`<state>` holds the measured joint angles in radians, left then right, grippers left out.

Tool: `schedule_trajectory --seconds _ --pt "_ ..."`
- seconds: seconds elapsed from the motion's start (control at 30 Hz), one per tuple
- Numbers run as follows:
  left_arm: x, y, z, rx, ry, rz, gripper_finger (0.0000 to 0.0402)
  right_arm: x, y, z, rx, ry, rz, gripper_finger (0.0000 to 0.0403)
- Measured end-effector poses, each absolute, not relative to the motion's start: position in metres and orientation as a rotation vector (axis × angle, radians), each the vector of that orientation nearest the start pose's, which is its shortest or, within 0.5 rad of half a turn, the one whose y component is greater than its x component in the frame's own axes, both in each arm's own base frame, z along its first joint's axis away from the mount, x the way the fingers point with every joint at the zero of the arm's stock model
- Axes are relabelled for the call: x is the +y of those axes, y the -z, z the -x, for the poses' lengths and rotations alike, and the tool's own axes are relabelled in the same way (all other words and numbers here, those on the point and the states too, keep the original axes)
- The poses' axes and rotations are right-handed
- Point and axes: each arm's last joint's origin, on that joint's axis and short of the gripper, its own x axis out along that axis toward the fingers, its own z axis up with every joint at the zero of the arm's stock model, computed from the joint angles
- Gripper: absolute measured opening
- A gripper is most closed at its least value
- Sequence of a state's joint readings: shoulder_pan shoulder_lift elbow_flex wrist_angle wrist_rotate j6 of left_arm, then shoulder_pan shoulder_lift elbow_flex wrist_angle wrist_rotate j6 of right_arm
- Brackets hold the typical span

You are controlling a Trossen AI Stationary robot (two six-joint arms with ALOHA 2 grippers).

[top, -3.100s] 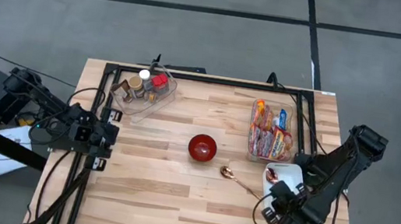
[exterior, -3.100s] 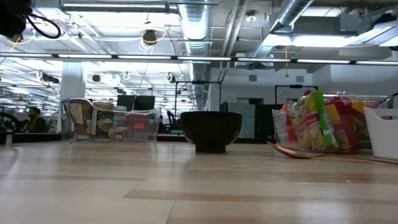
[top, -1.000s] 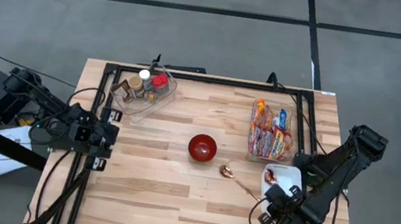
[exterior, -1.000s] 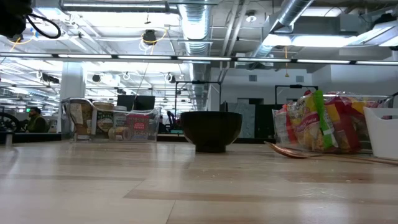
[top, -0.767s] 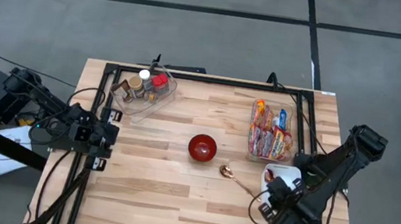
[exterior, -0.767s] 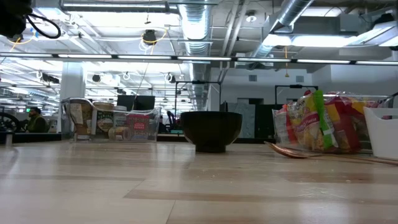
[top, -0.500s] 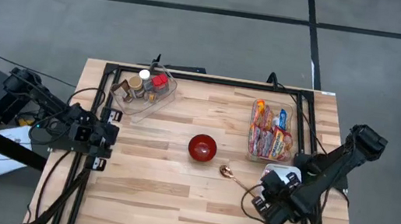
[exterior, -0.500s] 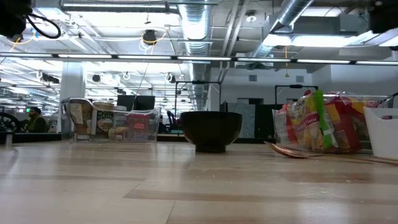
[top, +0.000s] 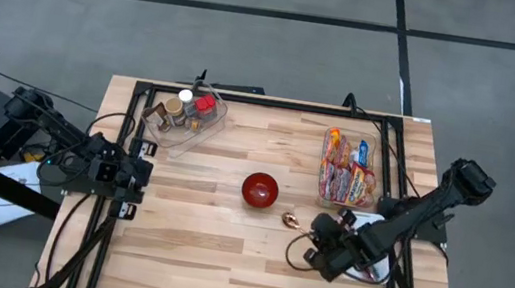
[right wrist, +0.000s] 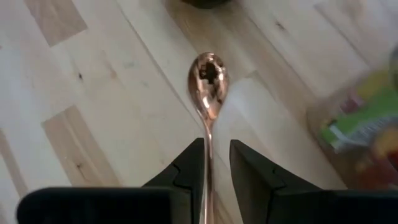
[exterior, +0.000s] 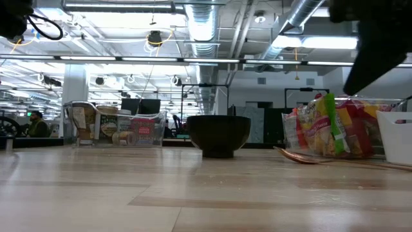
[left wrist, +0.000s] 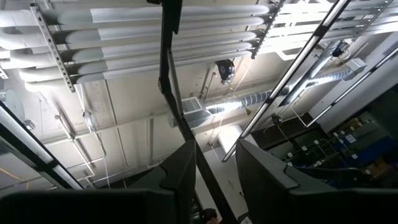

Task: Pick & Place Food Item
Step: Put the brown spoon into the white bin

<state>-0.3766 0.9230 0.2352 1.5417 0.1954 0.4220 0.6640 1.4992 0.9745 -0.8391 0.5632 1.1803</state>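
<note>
I've got the right pincer (right wrist: pixel 214 163) low over the copper spoon (right wrist: pixel 208 81), fingers slightly parted astride its handle, not clamped. Spoon's lying on the counter (top: pixel 193 246) just right of the middle, beside the red bowl (top: pixel 259 189). Left pincer (left wrist: pixel 214 165) parked at the left edge, slightly parted, empty.

The right arm reached in from the right edge of the bench, folded low, its wrist turned toward the middle. The right gripper (top: pixel 310 234) hung just above the bench surface, its two dark fingers (right wrist: pixel 190 168) parted by a narrow gap. The left arm waited folded at the left edge of the bench, with the left gripper (left wrist: pixel 216 165) pointed upward at the ceiling, its fingers (left wrist: pixel 180 167) likewise standing a little apart with nothing between them.
</note>
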Motion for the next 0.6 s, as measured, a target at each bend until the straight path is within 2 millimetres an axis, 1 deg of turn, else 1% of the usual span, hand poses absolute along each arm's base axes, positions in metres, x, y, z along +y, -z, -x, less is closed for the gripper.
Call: schedule_trajectory --seconds 0.13,0.27,0.43,0.5,0.6 --pt "-0.061 -0.277 -0.139 -0.959 0.345 -0.307 0.0108 0.143 -0.206 -0.227 0.985 0.477 -0.283 0.0092" --pt "-0.061 -0.277 -0.139 -0.959 0.345 -0.307 0.0108 0.135 -0.206 -0.237 1.013 0.421 -0.287 0.0136" --pt "-0.061 -0.277 -0.139 -0.959 0.345 -0.307 0.0108 0.124 -0.206 -0.244 1.038 0.405 -0.275 0.0188" --pt "-0.061 -0.277 -0.139 -0.959 0.345 -0.306 0.0108 0.121 -0.206 -0.245 1.043 0.407 -0.275 0.0199" --pt "-0.061 -0.277 -0.139 -0.959 0.345 -0.306 0.0108 0.119 -0.205 -0.247 1.065 0.387 -0.271 0.0202"
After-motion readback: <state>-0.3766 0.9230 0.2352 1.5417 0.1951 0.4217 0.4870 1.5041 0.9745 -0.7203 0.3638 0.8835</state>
